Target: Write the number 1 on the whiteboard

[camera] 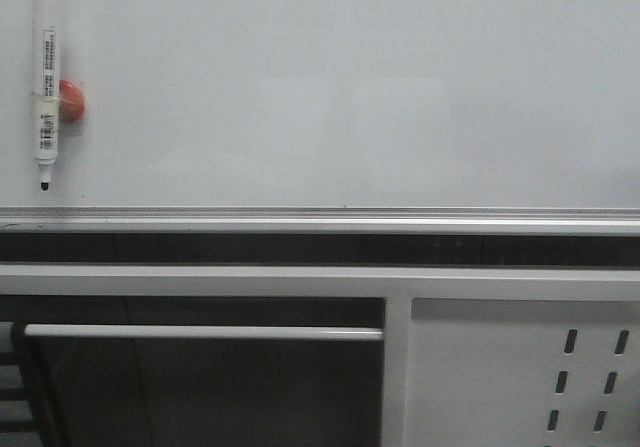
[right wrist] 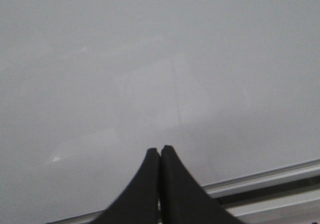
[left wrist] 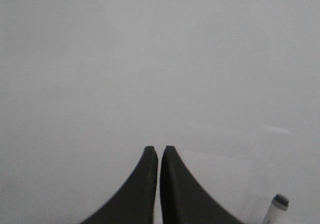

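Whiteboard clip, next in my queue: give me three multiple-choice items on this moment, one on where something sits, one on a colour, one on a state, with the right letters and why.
1. Where is the marker pen on the whiteboard in the front view?
A. far left, upright, tip down
B. lying on the bottom rail
C. centre of the board

2. What colour is the small round holder behind the pen?
A. blue
B. red
C. green

3. How do the left gripper and right gripper stand?
A. both wide open
B. one clamped on the pen
C. both shut, empty

Answers:
1 A, the pen hangs vertically near the left edge with its cap up.
2 B, a red disc shows beside the barrel.
3 C, each wrist view shows the fingertips together with nothing between them.
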Robot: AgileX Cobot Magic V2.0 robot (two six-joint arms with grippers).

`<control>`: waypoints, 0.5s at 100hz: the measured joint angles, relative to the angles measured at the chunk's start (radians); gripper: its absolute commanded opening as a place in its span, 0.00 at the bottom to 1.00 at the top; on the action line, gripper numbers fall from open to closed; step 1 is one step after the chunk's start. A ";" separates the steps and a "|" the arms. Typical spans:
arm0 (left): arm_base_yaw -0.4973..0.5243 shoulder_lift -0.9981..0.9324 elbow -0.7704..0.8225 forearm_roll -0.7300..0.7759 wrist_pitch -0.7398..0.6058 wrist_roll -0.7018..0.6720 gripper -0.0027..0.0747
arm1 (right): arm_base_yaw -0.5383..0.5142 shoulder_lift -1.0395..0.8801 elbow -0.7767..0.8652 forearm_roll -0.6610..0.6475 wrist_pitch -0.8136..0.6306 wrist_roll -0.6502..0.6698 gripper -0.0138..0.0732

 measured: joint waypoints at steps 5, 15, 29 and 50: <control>-0.002 0.028 -0.018 0.002 -0.018 -0.029 0.01 | 0.002 0.009 -0.007 0.002 -0.010 0.000 0.08; -0.002 0.077 -0.029 0.004 -0.068 -0.053 0.01 | 0.003 0.013 -0.011 0.002 -0.026 0.000 0.08; -0.002 0.117 -0.034 0.035 -0.078 -0.065 0.01 | 0.006 0.013 -0.043 0.004 0.013 0.000 0.08; -0.024 0.122 -0.138 0.250 -0.007 -0.150 0.01 | 0.006 0.061 -0.207 -0.033 0.236 -0.046 0.08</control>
